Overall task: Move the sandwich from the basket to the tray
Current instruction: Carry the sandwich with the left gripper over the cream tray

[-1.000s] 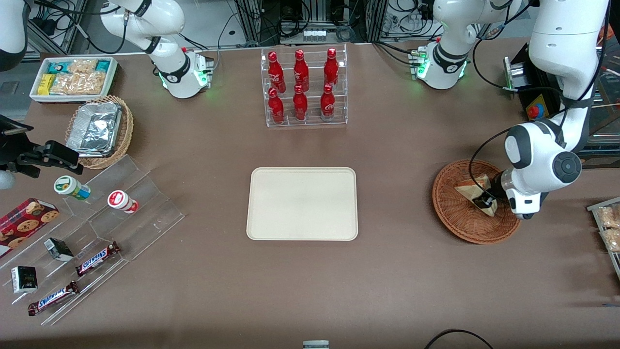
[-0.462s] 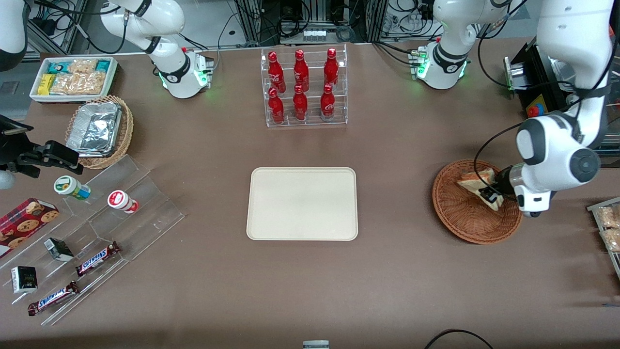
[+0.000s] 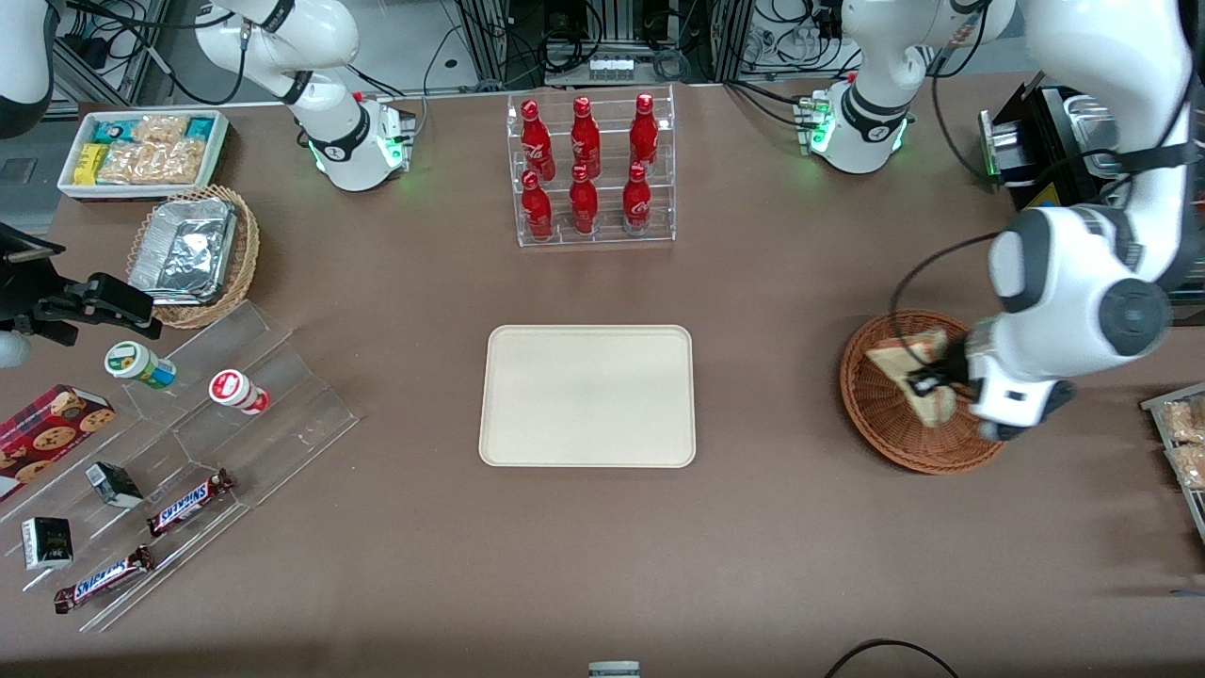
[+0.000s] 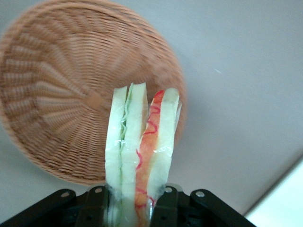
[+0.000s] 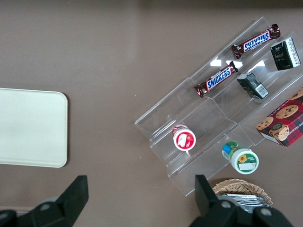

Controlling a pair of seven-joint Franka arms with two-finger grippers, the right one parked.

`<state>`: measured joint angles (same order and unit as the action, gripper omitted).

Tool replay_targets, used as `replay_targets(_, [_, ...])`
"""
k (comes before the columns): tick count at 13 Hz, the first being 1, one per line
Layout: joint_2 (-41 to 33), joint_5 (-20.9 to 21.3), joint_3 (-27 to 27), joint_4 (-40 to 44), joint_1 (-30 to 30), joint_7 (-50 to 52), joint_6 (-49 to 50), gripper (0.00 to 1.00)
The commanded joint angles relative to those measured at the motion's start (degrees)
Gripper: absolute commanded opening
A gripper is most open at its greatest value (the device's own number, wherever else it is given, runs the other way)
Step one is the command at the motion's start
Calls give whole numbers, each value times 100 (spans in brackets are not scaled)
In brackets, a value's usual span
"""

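My left gripper (image 3: 927,384) is shut on the sandwich (image 3: 908,369), a pale bread wedge with red-orange and green filling, and holds it lifted above the reddish-brown wicker basket (image 3: 880,428) at the working arm's end of the table. In the left wrist view the sandwich (image 4: 142,146) stands clamped between the black fingers (image 4: 97,205), with the basket (image 4: 61,94) below it, nothing lying in the part that shows. The cream-beige tray (image 3: 587,395) lies flat at the table's middle with nothing on it; a strip of it shows in the right wrist view (image 5: 31,127).
A clear rack of red bottles (image 3: 589,169) stands farther from the camera than the tray. A clear stepped stand with snacks (image 3: 179,452), a tan basket with foil containers (image 3: 193,252) and a white snack bin (image 3: 143,151) lie toward the parked arm's end. Packaged snacks (image 3: 1181,443) sit beside the basket.
The gripper has lifted the sandwich out of the basket and shifted it a little toward the tray; the arm's wrist has risen toward the camera.
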<state>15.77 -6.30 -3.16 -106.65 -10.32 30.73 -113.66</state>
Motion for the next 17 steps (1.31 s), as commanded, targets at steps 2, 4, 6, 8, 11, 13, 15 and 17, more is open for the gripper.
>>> replay_targets(2, [592, -46, -35, 653, -934, -181, 125, 26])
replay_targets(4, [926, -55, -26, 917, -1471, -156, 81, 28])
replay_targets(6, [1330, -64, -18, 1294, -1858, -155, 46, 25])
replay_targets(8, [1734, -73, 0, 1734, -2157, -103, 19, 24])
replay_targets(11, [2000, -275, 17, 1824, -2527, -76, -417, 24])
replay_targets(13, [2245, -266, 26, 1832, -2852, 134, -797, 24])
replay_targets(15, [2378, -275, 52, 1999, -2914, 135, -842, 25])
replay_targets(17, [2649, -266, 140, 2183, -2941, 170, -921, 25])
